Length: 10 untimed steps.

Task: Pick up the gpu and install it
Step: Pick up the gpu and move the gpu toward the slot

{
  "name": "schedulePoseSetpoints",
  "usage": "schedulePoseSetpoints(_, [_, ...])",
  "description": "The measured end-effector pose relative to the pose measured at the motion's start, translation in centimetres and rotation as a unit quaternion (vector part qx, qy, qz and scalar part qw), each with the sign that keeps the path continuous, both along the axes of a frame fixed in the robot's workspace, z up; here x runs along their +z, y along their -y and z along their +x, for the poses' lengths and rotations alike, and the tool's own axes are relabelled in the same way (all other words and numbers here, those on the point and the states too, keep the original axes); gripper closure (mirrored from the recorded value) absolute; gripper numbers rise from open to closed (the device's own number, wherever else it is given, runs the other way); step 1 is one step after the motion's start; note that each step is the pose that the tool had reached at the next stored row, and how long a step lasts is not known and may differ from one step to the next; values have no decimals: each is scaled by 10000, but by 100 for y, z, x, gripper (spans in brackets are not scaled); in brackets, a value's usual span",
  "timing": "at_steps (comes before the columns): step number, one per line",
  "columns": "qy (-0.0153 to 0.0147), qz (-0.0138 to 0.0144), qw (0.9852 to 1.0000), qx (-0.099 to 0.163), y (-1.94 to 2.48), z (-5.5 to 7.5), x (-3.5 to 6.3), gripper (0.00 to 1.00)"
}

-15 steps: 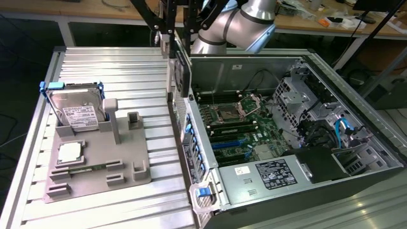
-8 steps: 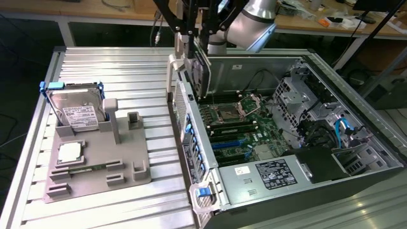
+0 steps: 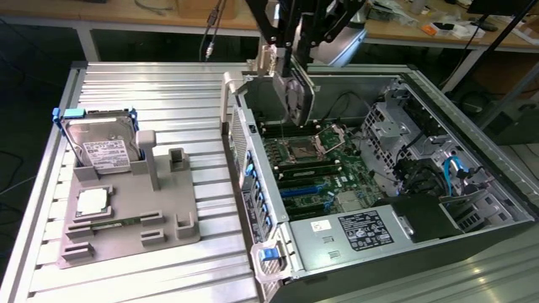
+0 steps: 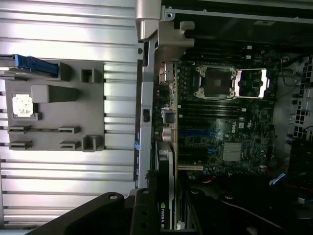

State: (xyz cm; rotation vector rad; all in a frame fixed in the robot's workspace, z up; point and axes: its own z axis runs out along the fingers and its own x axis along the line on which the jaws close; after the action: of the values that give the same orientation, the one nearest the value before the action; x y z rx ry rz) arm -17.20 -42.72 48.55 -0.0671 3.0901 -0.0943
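Ribbed metal bench (image 3: 151, 95) carrying open computer case (image 3: 505, 208) | fingers (image 3: 288, 60) clamped on gpu (image 3: 302, 101) | card upright, edge down above motherboard (image 3: 312, 170), likely to meet its slots.

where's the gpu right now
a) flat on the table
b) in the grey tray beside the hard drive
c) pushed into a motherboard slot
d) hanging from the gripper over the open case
d: the gpu hangs on edge from the gripper over the open case, clear of the motherboard below it.
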Motion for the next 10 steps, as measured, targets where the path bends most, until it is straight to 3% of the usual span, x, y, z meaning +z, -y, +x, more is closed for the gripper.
schedulePoseSetpoints(10, [-2, 0, 10000, -1, 0, 439, 0, 73])
